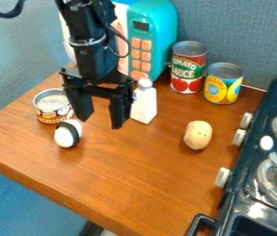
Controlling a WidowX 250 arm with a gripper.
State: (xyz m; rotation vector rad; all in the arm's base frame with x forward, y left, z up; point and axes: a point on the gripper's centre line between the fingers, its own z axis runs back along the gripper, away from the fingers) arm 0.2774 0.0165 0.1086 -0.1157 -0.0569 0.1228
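The black gripper point(101, 120) hangs over the left-middle part of the wooden table, open, with nothing between its fingers. Just right of it stands a white bottle point(144, 103) with a rounded cap, partly behind the right finger. Below and left of the left finger lies a white egg-shaped thing with a black band point(68, 133). Behind that is a low can point(52, 107), partly hidden by the gripper. A tan potato-like thing point(198, 135) lies farther right on the table.
A teal toy microwave point(158, 37) stands at the back behind the arm. Beside it are a tomato sauce can point(187, 67) and a yellow-and-blue can point(223, 84). A dark toy stove point(255, 161) with white knobs borders the right side. The table's front edge point(54, 192) slants across the lower left.
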